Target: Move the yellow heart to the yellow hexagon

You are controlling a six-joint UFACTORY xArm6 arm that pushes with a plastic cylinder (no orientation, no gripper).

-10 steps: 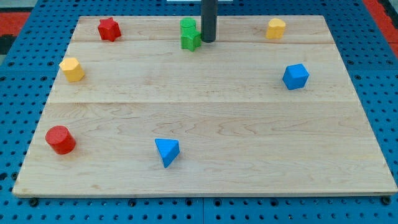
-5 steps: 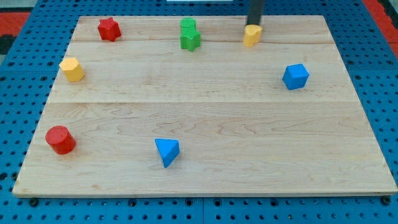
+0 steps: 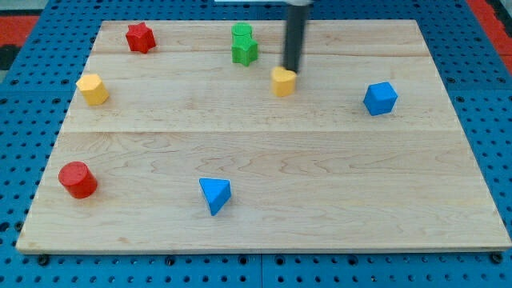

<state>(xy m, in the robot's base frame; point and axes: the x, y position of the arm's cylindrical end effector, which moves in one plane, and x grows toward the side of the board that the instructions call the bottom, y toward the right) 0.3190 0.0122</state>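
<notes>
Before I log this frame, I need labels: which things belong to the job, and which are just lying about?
Job: yellow heart, with my tip at its upper right edge; yellow hexagon.

Lying about: red star, green blocks, blue cube, red cylinder, blue triangle.

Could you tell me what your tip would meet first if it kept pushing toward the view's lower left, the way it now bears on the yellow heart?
My tip sits at the upper right edge of the yellow heart, so it meets that first. Beyond it, the board looks free; the blue triangle lies roughly in line, though depth is unclear.
</notes>
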